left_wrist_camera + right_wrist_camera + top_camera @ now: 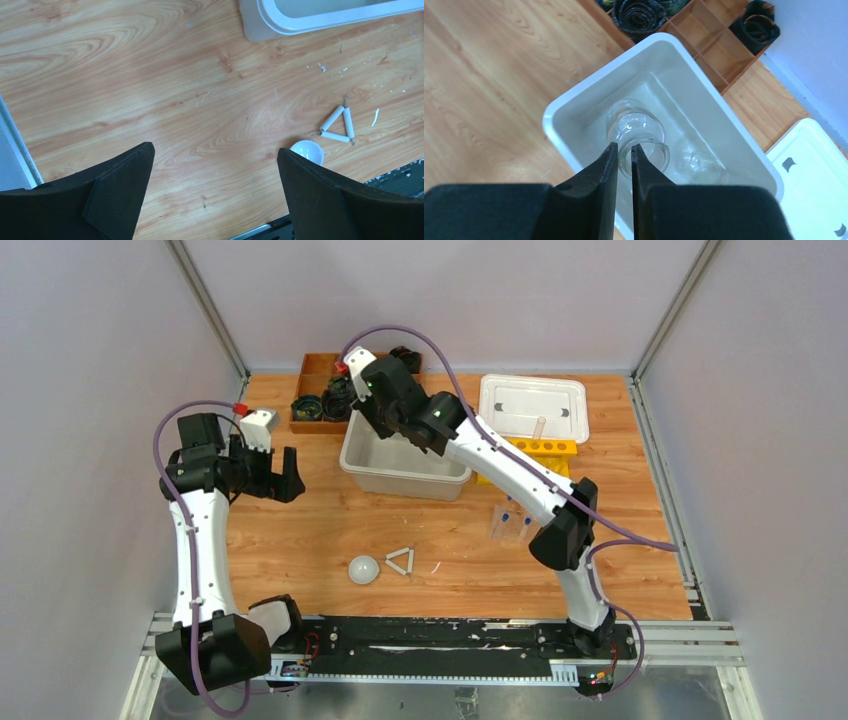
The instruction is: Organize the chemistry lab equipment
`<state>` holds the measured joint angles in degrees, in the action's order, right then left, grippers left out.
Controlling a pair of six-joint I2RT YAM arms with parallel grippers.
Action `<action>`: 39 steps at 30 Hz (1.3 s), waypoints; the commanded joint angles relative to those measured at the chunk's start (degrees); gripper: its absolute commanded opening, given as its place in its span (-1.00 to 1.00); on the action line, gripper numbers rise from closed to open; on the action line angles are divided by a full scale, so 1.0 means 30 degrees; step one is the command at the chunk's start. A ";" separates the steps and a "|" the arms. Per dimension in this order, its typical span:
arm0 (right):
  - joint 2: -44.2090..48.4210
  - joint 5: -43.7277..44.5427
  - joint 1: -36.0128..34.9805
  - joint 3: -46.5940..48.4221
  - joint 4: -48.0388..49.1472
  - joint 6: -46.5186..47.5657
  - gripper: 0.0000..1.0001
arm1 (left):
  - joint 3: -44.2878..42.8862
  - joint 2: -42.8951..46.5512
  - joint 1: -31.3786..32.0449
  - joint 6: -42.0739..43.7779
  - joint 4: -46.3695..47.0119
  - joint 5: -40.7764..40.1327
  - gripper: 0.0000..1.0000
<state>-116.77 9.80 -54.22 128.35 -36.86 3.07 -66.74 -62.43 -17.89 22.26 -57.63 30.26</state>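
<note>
Right gripper [624,146] pinched the rim of a small clear beaker [636,127] inside white plastic bin [555,117], second beaker [699,165] sat beside it, left gripper [215,149] hung wide apart above wood-grain tabletop [125,75], white dome [363,569] sat near white triangle [401,561], pale grey walls [90,340] enclosed table.

1. A brown wooden divided tray [320,366] sits at the table's far edge, left of centre, with some compartments bare.
2. Black coiled objects [307,406] lie in several of its compartments.
3. A wood-grain table [300,540] is enclosed by pale grey walls [90,340].
</note>
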 commanded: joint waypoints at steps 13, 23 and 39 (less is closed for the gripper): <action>-0.5915 0.2271 0.1276 0.1986 0.1064 0.0902 -1.00 | 0.0556 -0.1248 0.0031 0.1053 0.0166 0.2548 1.00; -0.7971 0.0745 0.2209 0.3067 0.2206 0.0255 -1.00 | 0.0355 -0.1639 0.0031 0.1239 0.0166 0.3891 1.00; -0.8913 -0.1215 0.2515 0.2825 0.4136 0.0421 -0.50 | 0.0411 -0.1749 0.0016 0.1312 0.0166 0.4326 1.00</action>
<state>-143.04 8.05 -47.18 135.35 -27.03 4.58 -65.14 -68.47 -17.87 25.58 -57.54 41.45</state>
